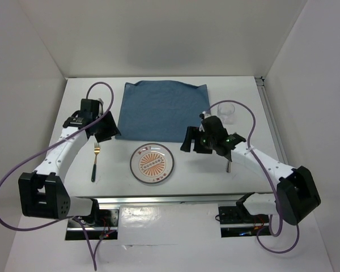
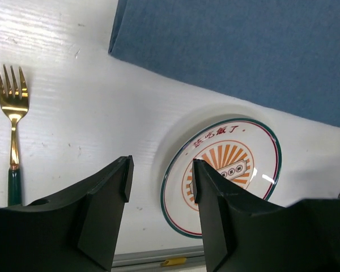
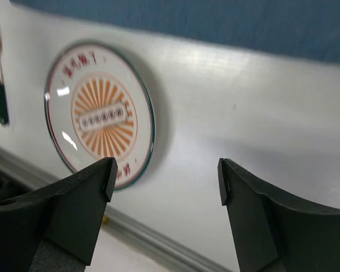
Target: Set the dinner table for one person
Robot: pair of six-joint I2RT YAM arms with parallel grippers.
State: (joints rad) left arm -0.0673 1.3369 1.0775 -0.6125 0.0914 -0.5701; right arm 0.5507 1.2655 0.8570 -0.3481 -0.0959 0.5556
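The white dinner table [image 1: 79, 107] carries a round plate [image 1: 151, 163] with an orange sunburst pattern near its front edge. A gold fork [image 1: 95, 160] with a dark green handle lies left of the plate. A clear glass [image 1: 227, 111] stands at the back right. My left gripper [image 1: 109, 134] is open and empty above the table, between fork and blue cloth. My right gripper [image 1: 188, 141] is open and empty just right of the plate. The left wrist view shows the fork [image 2: 12, 113], the plate [image 2: 224, 170] and the open gripper [image 2: 160, 173]. The right wrist view shows the plate [image 3: 99, 113] and the open gripper [image 3: 166, 178].
A blue square cloth [image 1: 161, 110] lies flat at the back centre, also in the left wrist view [image 2: 243, 51]. A thin dark utensil [image 1: 229, 165] pokes out from under the right arm; I cannot tell which. White walls enclose the table. A metal rail [image 1: 158, 198] runs along the front edge.
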